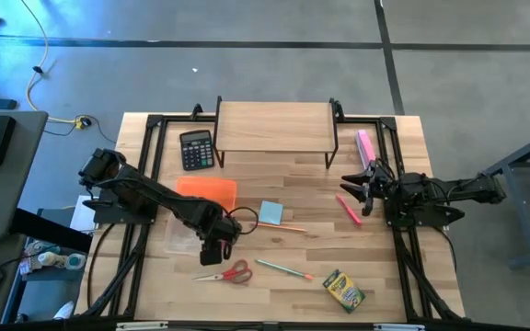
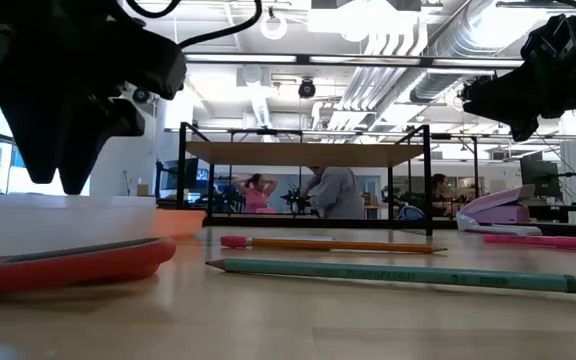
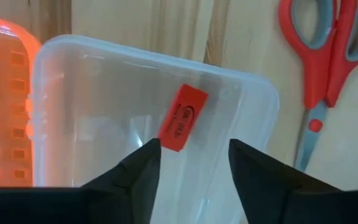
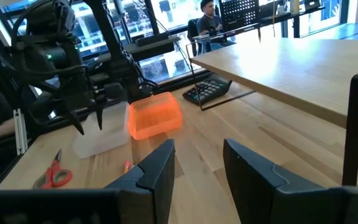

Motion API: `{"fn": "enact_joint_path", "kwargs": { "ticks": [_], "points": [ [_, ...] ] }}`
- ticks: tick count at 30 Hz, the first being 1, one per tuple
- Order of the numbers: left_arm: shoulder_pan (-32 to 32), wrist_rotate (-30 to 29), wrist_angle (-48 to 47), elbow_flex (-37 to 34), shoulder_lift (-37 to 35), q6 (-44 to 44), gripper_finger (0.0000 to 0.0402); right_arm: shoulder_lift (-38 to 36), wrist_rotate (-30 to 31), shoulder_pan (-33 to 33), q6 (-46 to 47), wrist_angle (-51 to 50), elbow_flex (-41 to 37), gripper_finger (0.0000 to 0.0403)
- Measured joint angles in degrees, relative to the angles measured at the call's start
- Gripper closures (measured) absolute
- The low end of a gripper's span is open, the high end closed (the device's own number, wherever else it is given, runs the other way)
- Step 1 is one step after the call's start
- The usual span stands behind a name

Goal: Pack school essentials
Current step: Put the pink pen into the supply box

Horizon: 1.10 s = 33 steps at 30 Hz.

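My left gripper point(image 3: 194, 155) hangs open over a clear plastic box point(image 3: 104, 93), its fingers on either side of the tiny red eraser point(image 3: 183, 118) lying flat on the box floor. In the high view this gripper point(image 1: 210, 253) is near the table's front left, next to the box point(image 1: 175, 235). Red-handled scissors point(image 1: 228, 272), a green pencil point(image 1: 283, 268), the crayon box point(image 1: 343, 290), the blue notepad point(image 1: 270, 212), an orange pencil point(image 1: 289, 227) and the pink pen point(image 1: 348, 209) lie flat on the table. My right gripper point(image 1: 362, 184) waits open at the right, above the table.
An orange perforated lid point(image 1: 207, 191) lies hinged beside the clear box. The black calculator point(image 1: 196, 149) and the pink block point(image 1: 366, 147) flank a wooden riser shelf point(image 1: 274, 127) at the far edge. Black frame rails point(image 1: 150, 147) run along both table sides. People sit in the room beyond.
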Motion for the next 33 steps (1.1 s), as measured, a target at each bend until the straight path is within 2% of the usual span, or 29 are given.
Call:
{"fn": "enact_joint_path", "kwargs": {
  "ticks": [7,20,27,33],
  "points": [
    [0.9,-0.9,0.7,0.0,-3.1,3.0,0.0215,0.0,0.0,0.0,0.0,0.0,0.0,0.0275],
    [7.1,-1.0,1.5,0.1,-17.5,5.9,0.0215,0.0,0.0,0.0,0.0,0.0,0.0,0.0275],
    [11.8,-1.0,1.7,0.1,-21.9,-1.4,0.0215,0.0,0.7,0.0,-4.8,0.0,0.0,0.0275],
    [12.5,-1.1,2.8,0.1,-24.3,-6.6,0.0215,0.0,0.6,0.0,-4.5,0.2,0.0,0.0275]
  ]
}}
